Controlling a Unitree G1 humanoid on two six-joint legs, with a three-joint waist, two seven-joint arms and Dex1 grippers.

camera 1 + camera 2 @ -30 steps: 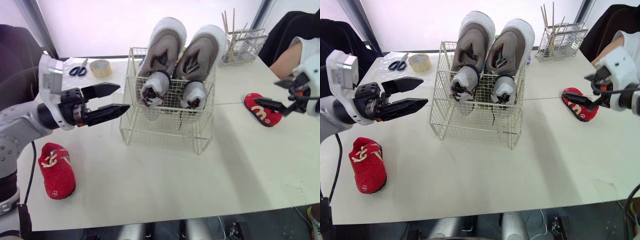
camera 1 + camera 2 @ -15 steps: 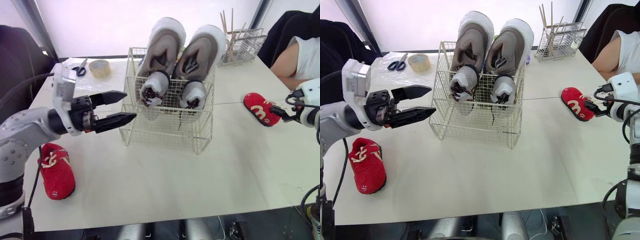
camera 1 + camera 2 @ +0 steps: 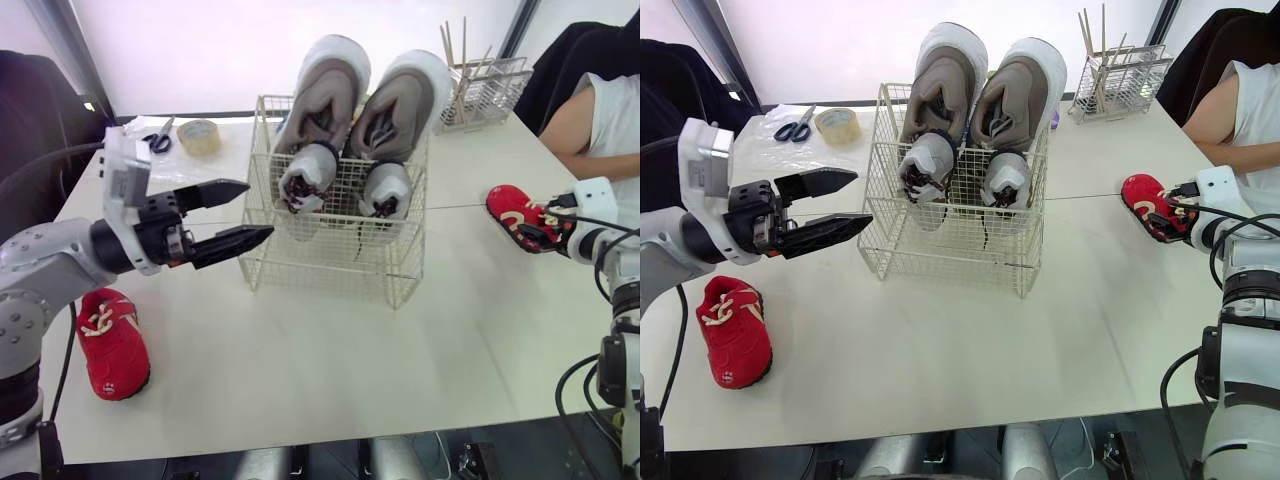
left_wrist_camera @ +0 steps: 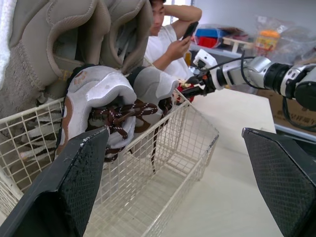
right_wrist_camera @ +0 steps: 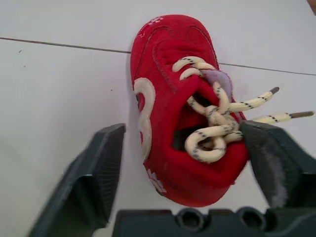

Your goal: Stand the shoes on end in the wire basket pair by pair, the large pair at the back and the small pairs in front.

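Head camera: the left gripper (image 3: 258, 208) hovers, jaws released, beside the cream wire basket (image 3: 330, 272), where large grey-brown sneakers (image 3: 325, 90) stand behind small grey lace-up shoes (image 3: 310, 175). A red fabric shoe (image 3: 112, 340) lies at the white table (image 3: 300, 360)'s left. Right wrist: the right gripper (image 5: 181, 129), jaws spread, straddles the second red shoe (image 5: 163, 84).

Both head views look forward and down over the table (image 3: 330, 360) from almost the same place — the wire basket (image 3: 335, 255) stands mid-picture in each. The left wrist view looks from close by the basket across to the right gripper (image 4: 190, 89). The right wrist view looks down, very near, on the red shoe (image 5: 168, 138), which the head views show at right.
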